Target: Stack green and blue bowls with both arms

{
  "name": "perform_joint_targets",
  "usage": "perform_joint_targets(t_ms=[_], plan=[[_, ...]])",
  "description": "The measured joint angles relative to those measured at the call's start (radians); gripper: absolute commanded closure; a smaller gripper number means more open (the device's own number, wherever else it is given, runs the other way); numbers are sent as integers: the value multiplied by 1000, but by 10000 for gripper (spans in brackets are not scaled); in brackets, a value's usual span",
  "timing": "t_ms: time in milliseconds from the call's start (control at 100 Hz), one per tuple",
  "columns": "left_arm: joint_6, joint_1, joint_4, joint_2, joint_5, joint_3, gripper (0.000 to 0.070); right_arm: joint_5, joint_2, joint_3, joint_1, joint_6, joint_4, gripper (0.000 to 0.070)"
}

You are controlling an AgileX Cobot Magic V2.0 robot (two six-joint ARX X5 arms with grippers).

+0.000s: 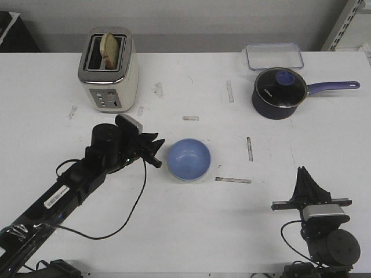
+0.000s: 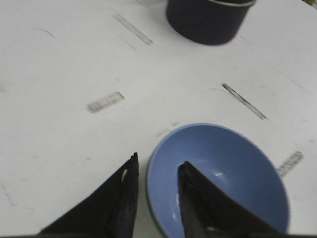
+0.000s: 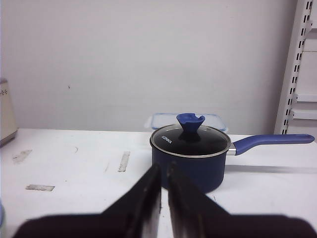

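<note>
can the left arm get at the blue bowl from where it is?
Probably yes. The left tool is in the air to the left of the blue bowl, and nothing stands between them. A green edge shows under the rim.

Periwinkle blue bowl with a green edge beneath, navy saucepan, cream-and-silver toaster, white table.

from the front we look down over the whole table. our left wrist camera sits close over the blue bowl, facing the saucepan at 2 o'clock; our right wrist camera looks low toward it at 12.
</note>
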Motion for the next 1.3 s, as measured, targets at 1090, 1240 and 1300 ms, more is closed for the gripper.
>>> perform_joint_targets(t_ms=[1090,1240,1300], plan=[[27,361,140,-951,-282,-643,699,0,0,0,0,0,0,688],[27,362,139,-1013,-282,-643,699,0,0,0,0,0,0,688],[27,361,139,-1032,-282,-643,699,0,0,0,0,0,0,688]])
